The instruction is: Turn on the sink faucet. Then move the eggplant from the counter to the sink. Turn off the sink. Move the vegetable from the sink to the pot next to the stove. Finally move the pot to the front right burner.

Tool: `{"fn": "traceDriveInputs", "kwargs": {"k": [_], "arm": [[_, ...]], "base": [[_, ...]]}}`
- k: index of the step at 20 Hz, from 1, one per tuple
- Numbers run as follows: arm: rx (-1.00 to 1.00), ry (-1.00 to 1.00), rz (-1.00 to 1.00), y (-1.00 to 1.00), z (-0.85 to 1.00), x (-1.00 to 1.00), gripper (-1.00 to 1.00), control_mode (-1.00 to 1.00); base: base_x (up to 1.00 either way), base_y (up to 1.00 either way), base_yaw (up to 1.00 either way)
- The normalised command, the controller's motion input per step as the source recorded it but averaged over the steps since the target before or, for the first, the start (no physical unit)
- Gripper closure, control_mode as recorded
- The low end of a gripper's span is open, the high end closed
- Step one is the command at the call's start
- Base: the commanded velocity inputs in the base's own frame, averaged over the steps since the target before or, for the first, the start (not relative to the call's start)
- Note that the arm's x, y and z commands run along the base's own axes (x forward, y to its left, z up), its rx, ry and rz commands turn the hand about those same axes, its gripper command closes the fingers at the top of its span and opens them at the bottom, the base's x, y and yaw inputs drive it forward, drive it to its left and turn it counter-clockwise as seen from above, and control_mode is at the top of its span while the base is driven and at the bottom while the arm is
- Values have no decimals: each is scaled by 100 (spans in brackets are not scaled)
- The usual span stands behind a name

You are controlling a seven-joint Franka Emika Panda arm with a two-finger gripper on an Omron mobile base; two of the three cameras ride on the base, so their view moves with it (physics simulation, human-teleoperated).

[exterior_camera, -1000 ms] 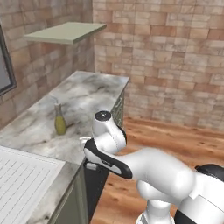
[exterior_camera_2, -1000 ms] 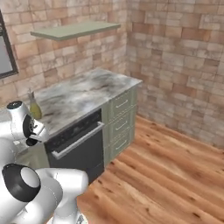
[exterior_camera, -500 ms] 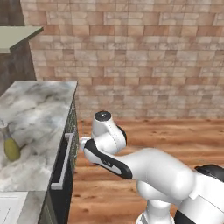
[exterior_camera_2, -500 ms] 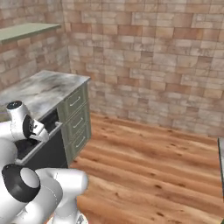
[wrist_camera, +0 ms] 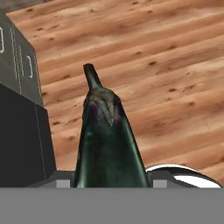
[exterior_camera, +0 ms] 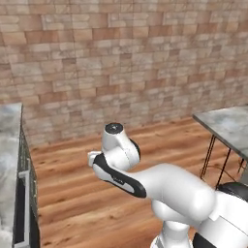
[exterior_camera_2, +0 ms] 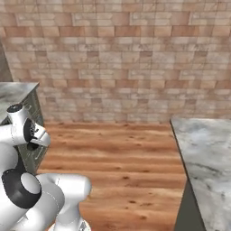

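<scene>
A brick wall [exterior_camera: 126, 63] and a wooden plank floor [exterior_camera_2: 117, 158] are faced in both base views; against the earlier pictures the whole scene has swung, the camera having turned with the base. In the left base view the marble counter [exterior_camera: 8, 145] that held an olive-yellow bottle a second ago is reduced to a strip at 9 o'clock, and a grey-topped table [exterior_camera: 227, 127] is newly seen at 3 o'clock. In the right base view a marble worktop [exterior_camera_2: 205, 158] has appeared at 4 o'clock. In the hand view the eggplant [wrist_camera: 107, 140] is clamped between the fingers of the gripper [wrist_camera: 109, 181], stem toward 12 o'clock, above the floor, with pale green cabinet drawers [wrist_camera: 19, 65] at 10 o'clock.
</scene>
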Motion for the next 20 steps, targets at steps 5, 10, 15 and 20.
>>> {"fn": "traceDriveInputs", "kwargs": {"k": [5,10,15,20], "arm": [[0,0,0,0,0,0,100,100],[0,0,0,0,0,0,100,100],[0,0,0,0,0,0,100,100],[0,0,0,0,0,0,100,100]], "base": [[-40,-29,-53],[-65,-20,-49],[-72,-19,-47],[-73,-22,-47]]}}
